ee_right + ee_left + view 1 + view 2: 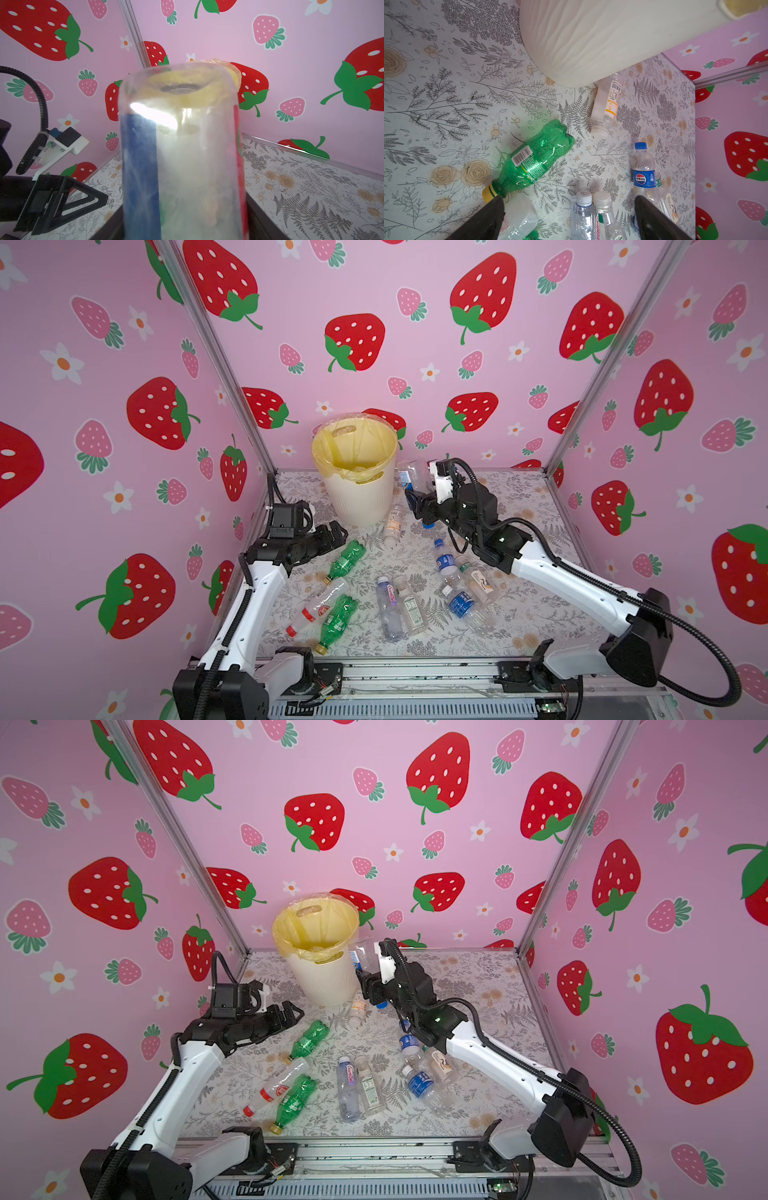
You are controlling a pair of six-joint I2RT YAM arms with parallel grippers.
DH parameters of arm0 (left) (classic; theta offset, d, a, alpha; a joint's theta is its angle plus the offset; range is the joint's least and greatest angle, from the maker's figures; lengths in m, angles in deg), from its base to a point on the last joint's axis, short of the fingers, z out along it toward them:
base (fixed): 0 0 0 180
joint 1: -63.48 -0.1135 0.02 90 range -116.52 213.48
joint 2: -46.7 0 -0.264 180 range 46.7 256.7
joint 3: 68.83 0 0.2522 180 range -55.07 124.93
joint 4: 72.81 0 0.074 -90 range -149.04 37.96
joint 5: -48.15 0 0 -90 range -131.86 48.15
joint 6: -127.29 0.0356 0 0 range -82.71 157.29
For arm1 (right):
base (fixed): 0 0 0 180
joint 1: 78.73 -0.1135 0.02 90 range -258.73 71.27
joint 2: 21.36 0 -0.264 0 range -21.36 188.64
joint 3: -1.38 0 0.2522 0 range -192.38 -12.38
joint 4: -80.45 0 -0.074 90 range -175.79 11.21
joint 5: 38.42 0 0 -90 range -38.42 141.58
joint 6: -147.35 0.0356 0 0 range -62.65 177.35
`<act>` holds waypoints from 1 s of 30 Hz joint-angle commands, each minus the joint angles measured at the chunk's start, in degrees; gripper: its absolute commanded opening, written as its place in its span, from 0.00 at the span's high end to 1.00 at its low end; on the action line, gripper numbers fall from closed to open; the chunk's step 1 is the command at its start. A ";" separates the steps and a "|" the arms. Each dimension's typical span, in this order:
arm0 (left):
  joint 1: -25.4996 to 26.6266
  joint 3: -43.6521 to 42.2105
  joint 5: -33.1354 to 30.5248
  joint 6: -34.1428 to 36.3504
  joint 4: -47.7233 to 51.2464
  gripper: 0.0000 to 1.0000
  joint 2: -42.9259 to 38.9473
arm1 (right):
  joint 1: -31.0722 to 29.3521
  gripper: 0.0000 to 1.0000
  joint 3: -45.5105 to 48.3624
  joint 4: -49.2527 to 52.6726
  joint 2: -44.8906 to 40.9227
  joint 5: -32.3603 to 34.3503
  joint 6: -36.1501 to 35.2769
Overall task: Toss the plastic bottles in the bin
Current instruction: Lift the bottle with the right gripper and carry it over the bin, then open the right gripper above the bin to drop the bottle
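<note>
Your right gripper (422, 494) clamps a clear bottle (413, 472) mid-frame, high beside the bin (361, 502), apparently lined up for the drop. Your left gripper (337, 533) hangs wide open, empty, by the green bottle (345, 558).

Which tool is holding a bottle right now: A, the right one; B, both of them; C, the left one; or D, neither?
A: the right tool is closed on a clear bottle held up beside the bin, while the left tool stands open with nothing between its jaws.
</note>
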 commanded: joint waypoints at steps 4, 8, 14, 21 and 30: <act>-0.40 0.36 1.29 -0.07 0.17 0.01 -0.85 | 0.22 0.33 -2.99 -3.36 0.70 -1.08 -0.18; -0.47 0.36 2.08 -0.12 0.16 0.01 -0.73 | 0.21 0.34 -8.63 -3.06 4.46 -1.55 0.67; -0.77 0.28 2.75 -0.53 -0.15 0.01 -0.50 | 0.21 0.34 -33.51 3.71 21.33 -2.54 -1.91; -2.81 -0.08 3.77 -0.82 -0.83 0.01 -0.52 | 2.86 0.01 -83.01 13.73 52.52 -4.91 -2.26; -3.80 -0.45 3.79 -0.84 -0.98 0.01 -0.74 | 5.59 0.01 -61.71 -1.56 41.96 -9.93 3.33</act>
